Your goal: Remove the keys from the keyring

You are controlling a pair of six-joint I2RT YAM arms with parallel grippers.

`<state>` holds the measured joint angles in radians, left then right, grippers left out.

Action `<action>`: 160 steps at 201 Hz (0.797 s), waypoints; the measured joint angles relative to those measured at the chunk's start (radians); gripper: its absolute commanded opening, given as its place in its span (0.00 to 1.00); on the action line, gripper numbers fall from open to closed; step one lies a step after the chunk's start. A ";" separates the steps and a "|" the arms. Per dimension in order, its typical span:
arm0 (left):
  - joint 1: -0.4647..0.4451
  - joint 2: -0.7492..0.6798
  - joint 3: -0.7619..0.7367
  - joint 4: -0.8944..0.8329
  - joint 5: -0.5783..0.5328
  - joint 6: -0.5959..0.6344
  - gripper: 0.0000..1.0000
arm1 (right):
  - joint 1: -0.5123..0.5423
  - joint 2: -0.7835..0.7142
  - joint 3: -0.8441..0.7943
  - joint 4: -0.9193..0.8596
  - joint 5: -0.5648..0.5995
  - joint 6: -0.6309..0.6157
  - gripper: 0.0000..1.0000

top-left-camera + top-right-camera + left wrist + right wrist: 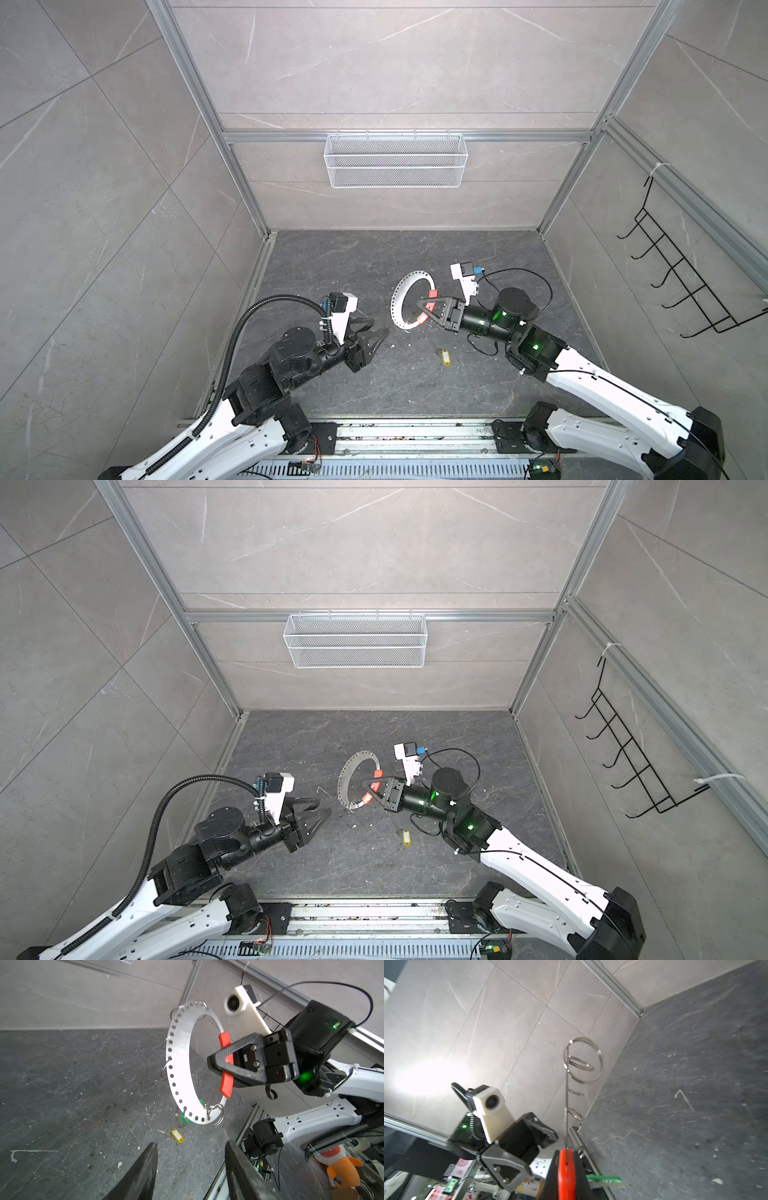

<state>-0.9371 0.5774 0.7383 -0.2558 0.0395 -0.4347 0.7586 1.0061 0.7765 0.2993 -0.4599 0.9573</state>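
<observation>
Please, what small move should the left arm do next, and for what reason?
Probably the open left end effector should ease forward toward the green-tagged key, which hangs low on the keyring. The right end effector is shut on the red sleeve, holding the keyring off the floor, and the yellow-tagged key already lies on the floor.
</observation>
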 measured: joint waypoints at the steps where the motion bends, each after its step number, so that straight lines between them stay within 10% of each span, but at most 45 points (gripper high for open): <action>1: 0.000 0.000 -0.001 0.001 0.000 0.000 0.55 | 0.000 0.000 0.000 0.002 -0.001 0.002 0.00; 117: 0.000 0.036 -0.030 0.166 0.018 -0.014 0.59 | -0.001 -0.001 -0.026 0.115 -0.081 0.072 0.00; 160: 0.000 0.091 -0.026 0.204 0.040 -0.005 0.39 | -0.001 -0.001 -0.055 0.155 -0.105 0.095 0.00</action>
<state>-0.9371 0.6682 0.7124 -0.0517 0.0795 -0.4393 0.7574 1.0050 0.7212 0.4541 -0.5652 1.0527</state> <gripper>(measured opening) 0.444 0.074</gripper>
